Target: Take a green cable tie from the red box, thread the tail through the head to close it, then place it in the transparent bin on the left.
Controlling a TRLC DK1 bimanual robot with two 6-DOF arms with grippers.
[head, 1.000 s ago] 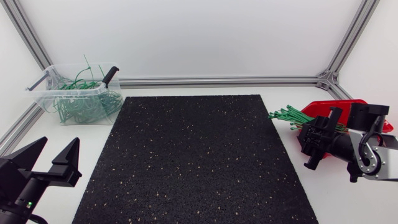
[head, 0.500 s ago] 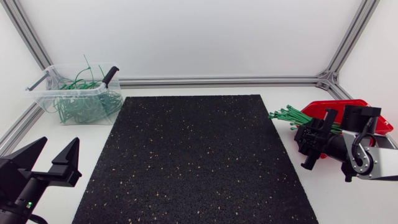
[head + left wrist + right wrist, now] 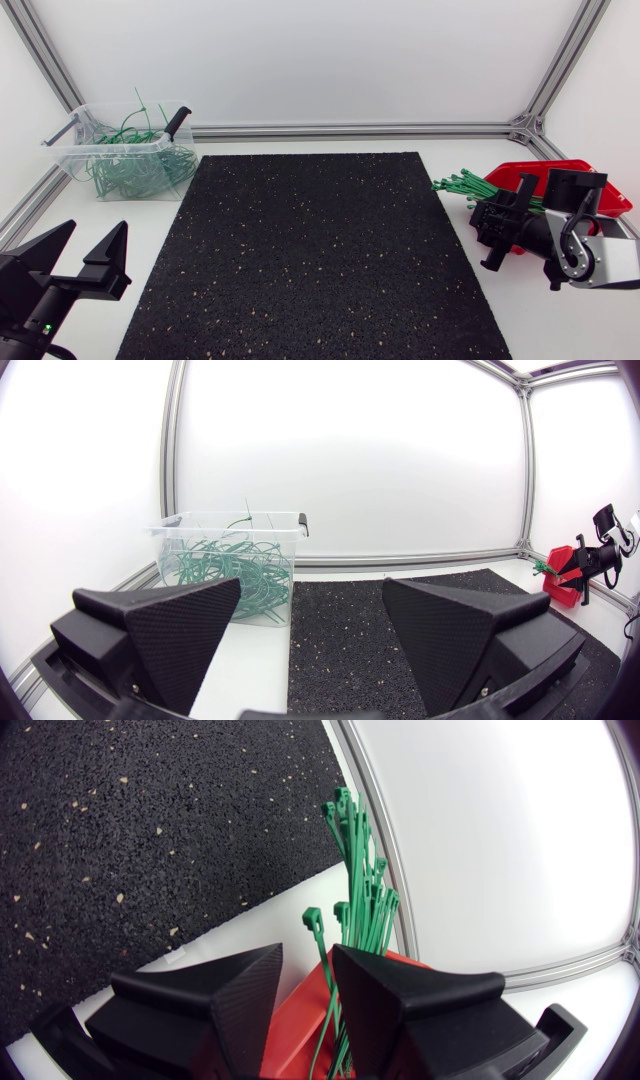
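The red plastic box lies at the table's right edge, towards the far right corner, with a bundle of straight green cable ties sticking out of it over the white surface, tips nearly at the edge of the black speckled rubber mat that covers the table's middle. The right gripper hangs over the box's near rim, its fingers a narrow gap apart; one green tie runs up through that gap, not visibly pinched from both sides. The clear plastic bin stands in the far left corner, holding a tangle of looped green ties. The left gripper sits at the near left corner, spread wide and holding nothing
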